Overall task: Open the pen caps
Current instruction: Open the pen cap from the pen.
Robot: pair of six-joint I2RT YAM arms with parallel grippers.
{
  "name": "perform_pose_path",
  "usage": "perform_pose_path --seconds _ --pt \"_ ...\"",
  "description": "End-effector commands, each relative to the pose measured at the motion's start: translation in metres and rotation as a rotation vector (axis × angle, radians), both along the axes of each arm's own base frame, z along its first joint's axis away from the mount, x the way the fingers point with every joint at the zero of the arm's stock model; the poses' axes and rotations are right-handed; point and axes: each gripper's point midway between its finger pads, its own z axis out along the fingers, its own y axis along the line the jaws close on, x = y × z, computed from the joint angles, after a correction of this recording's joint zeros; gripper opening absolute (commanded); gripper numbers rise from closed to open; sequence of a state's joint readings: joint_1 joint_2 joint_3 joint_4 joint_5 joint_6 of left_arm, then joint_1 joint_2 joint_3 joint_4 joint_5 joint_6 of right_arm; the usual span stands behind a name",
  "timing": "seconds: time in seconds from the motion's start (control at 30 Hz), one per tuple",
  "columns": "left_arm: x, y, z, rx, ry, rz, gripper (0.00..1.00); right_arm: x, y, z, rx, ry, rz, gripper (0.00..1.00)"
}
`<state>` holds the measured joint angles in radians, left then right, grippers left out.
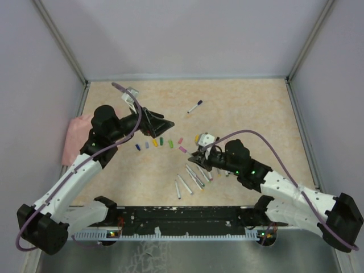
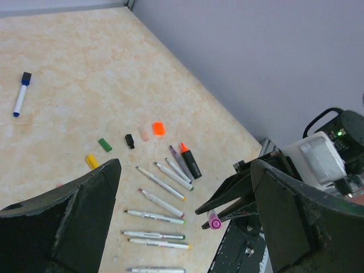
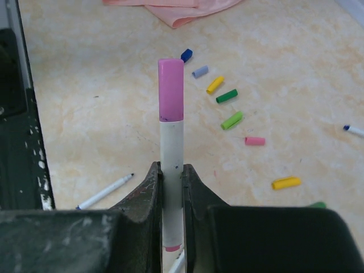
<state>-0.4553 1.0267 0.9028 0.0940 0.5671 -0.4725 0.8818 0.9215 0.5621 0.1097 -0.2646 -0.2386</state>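
The right gripper (image 3: 170, 176) is closed narrowly on a slim white plastic pen barrel (image 3: 171, 142) and holds it roughly level between its two black fingers (image 3: 149, 193). The magenta plastic cap (image 3: 170, 90) is seated on the far end, fully clear of the fingers. The left gripper (image 2: 186, 170) is spread wide and holds nothing. In its wrist view the magenta cap end appears low between the two fingers, touching neither.

Handling: the pen is judged light, stiff and smooth, and the cap is probably a friction fit. Take hold of the cap on its sides, beyond the seam with the barrel, and pull along the barrel axis. If the pull is off-axis, the smooth barrel may slide through the right jaws.

Outward on the beige tabletop (image 3: 85, 114), a loose row of removed coloured caps (image 3: 226, 95) lies near the held pen. Uncapped white pens (image 2: 162, 202) lie side by side, with a thicker dark highlighter with orange tip (image 2: 190, 162) at the end of the row. One blue-capped pen (image 2: 20, 94) lies well apart. A pink cloth (image 3: 187, 8) lies at the table edge.

Limits: in the top view the held pen is too small to read. How firmly the cap is seated cannot be told.
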Motion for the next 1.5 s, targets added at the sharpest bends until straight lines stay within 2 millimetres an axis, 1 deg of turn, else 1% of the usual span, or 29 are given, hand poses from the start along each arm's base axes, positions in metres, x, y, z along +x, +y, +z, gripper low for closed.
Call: perform_pose_path --seconds 0.0,0.1,0.2,0.3,0.37,0.5,0.67,0.8,0.93,1.1,1.17,1.23,1.47 --pt "0.005 0.000 0.031 -0.137 -0.047 0.029 0.99 0.004 -0.007 0.027 0.266 0.203 -0.107 0.00" --pt "0.002 -0.003 0.033 -0.202 -0.021 0.011 0.99 0.009 -0.021 0.030 0.367 0.282 -0.160 0.00" --pt "-0.002 -0.004 0.024 -0.279 0.026 -0.005 0.99 0.021 -0.036 0.036 0.460 0.328 -0.258 0.00" --pt "-0.004 -0.007 0.012 -0.335 0.078 -0.030 0.97 0.034 -0.053 0.032 0.532 0.422 -0.388 0.00" --pt "-0.005 -0.011 0.004 -0.342 0.118 -0.052 0.96 0.037 -0.057 0.030 0.556 0.466 -0.410 0.00" --pt "-0.002 -0.019 -0.012 -0.319 0.191 -0.074 0.93 0.037 -0.056 0.026 0.592 0.558 -0.399 0.00" --pt "-0.001 -0.036 -0.029 -0.271 0.242 -0.065 0.89 0.039 -0.052 0.022 0.632 0.668 -0.364 0.00" --pt "0.000 -0.056 -0.041 -0.199 0.227 -0.025 0.89 0.037 -0.045 0.022 0.655 0.732 -0.301 0.00" --pt "0.008 -0.072 -0.044 -0.169 0.196 0.017 0.87 0.034 -0.037 0.021 0.664 0.785 -0.240 0.00" --pt "0.023 -0.087 -0.055 -0.139 0.243 0.026 0.81 0.031 -0.029 0.024 0.666 0.812 -0.175 0.00" --pt "0.025 -0.092 -0.057 -0.134 0.255 0.009 0.75 0.030 -0.029 0.025 0.664 0.815 -0.166 0.00" --pt "0.024 -0.098 -0.058 -0.130 0.261 -0.015 0.68 0.030 -0.029 0.024 0.665 0.814 -0.167 0.00" --pt "0.018 -0.112 -0.065 -0.123 0.302 -0.071 0.60 0.031 -0.028 0.024 0.665 0.814 -0.159 0.00"
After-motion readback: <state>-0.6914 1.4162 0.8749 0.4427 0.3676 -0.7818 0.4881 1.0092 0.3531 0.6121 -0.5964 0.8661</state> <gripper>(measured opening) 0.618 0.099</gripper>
